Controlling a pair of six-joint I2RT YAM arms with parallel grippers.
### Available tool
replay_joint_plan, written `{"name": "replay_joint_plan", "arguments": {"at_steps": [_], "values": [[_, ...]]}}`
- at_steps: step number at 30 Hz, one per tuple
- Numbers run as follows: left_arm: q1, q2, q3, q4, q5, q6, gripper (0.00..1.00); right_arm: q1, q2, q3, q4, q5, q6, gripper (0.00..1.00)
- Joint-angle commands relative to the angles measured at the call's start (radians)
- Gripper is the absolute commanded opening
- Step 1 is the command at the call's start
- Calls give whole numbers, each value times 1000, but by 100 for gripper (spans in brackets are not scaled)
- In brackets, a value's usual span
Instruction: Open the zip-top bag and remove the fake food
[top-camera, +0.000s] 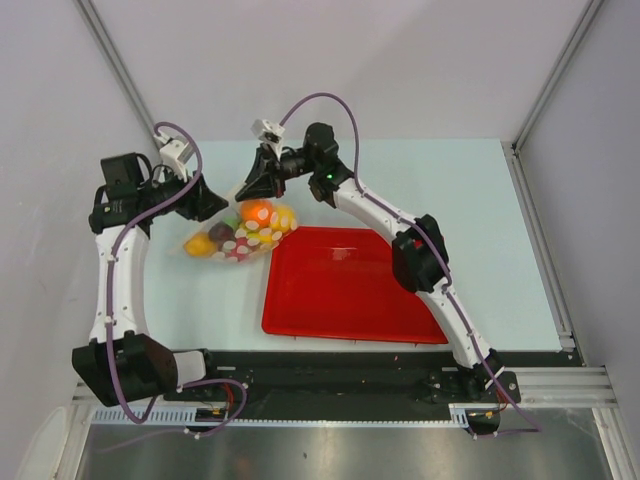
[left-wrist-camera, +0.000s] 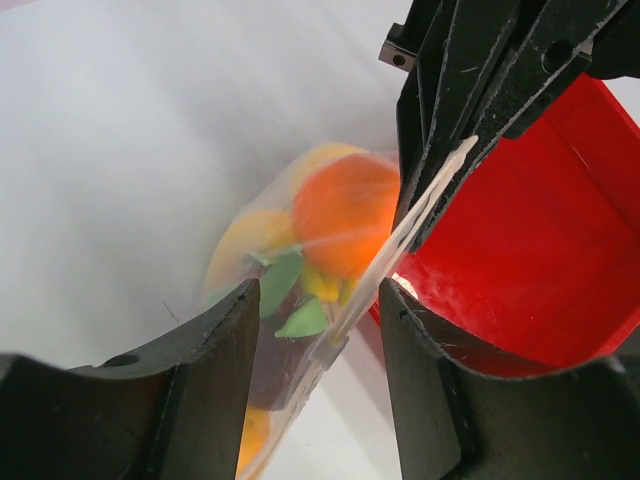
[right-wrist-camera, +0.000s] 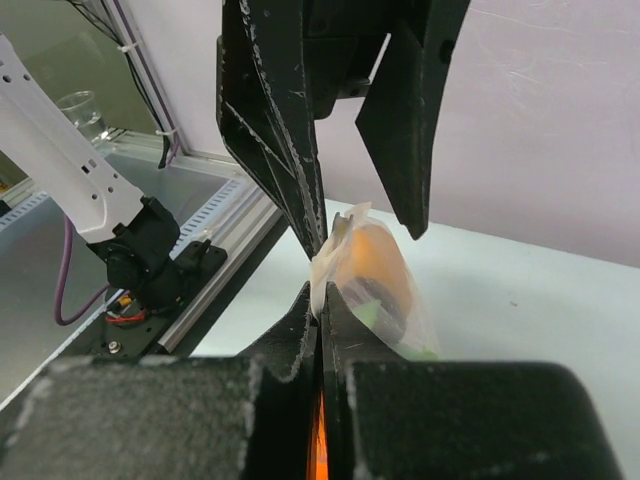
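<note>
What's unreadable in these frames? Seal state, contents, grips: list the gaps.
- Seal of the zip-top bag: in the top view its mouth sits under the left gripper and right gripper; the wrist views see it edge-on.
- Count of fake food: the left wrist view is blurred, lower pieces are hidden behind the fingers, and it is too small from above.
- Whether the open left gripper touches the bag: unclear in every view.

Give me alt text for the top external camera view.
The left gripper and right gripper meet at the far edge of a clear zip-top bag of fake food. It is by the far left corner of a red tray on a pale table.
</note>
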Motion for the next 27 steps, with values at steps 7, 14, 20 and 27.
{"name": "replay_joint_plan", "arguments": {"at_steps": [7,14,20,27], "values": [[10,-29,14,-7,82,29,54,-11,-40,44,48,-17,-5,0],[13,-86,-52,-15,75,12,48,-17,-32,50,66,-13,10,0],[16,-99,-75,-5,71,3,35,-19,-30,46,82,-17,25,0],[18,-105,-67,2,42,-12,22,-16,-30,49,111,-11,48,0]]}}
